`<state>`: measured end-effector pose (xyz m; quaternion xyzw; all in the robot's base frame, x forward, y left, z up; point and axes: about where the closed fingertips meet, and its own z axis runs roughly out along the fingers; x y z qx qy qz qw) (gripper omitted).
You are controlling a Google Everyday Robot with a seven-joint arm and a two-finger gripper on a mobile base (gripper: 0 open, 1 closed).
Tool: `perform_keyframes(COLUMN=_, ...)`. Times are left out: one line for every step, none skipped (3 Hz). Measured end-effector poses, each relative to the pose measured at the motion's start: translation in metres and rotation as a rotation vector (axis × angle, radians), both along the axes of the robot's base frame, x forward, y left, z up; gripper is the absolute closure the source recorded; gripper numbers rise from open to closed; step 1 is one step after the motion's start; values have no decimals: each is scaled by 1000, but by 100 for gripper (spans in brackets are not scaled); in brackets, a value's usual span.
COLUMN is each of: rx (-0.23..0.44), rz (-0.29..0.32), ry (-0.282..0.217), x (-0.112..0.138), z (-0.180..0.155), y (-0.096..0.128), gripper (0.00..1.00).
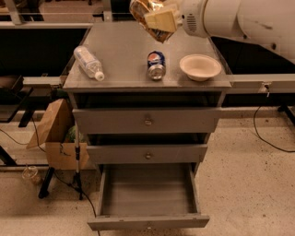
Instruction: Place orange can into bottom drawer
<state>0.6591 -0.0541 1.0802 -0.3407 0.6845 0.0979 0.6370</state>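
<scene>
At the far left a cardboard box [50,133] is sitting on the floor beside the desk [124,46]; on the desk top, left side, a clear bottle [89,63] is lying flat, cap pointing twd the near edge. Centre, at the far end of the desk and well above it, the hand [160,20] is hovering, clenched on the orange can [143,10]; the can is sitting tilted in the grip, long axis slanting from upper left to lower right, approx. Just near of the hand, on the desk, a blue Pepsi can [156,65] is standing; right of it a pale bowl [200,67] is resting; the white arm [239,18] is reaching in from the upper right.

The bottom drawer [147,221] is standing pulled out, nothing showing inside; the 2 knobbed drawers above it are sitting shut. Key relation: the drawer is lying far below the hand and nearer in the scene, roughly in line w/ it left-right. So the coming move is prob. a pull twd the near side, clearing the desk's front edge and the Pepsi can, then a long drop into the tray.
</scene>
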Motion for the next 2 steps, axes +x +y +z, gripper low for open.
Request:
perform_keyframes(rx=8, rz=94, ry=16, x=-46, z=-29, y=19, gripper=100)
perform_keyframes(rx=-18, rz=168, ry=158, x=-101, z=-126, y=38, gripper=100)
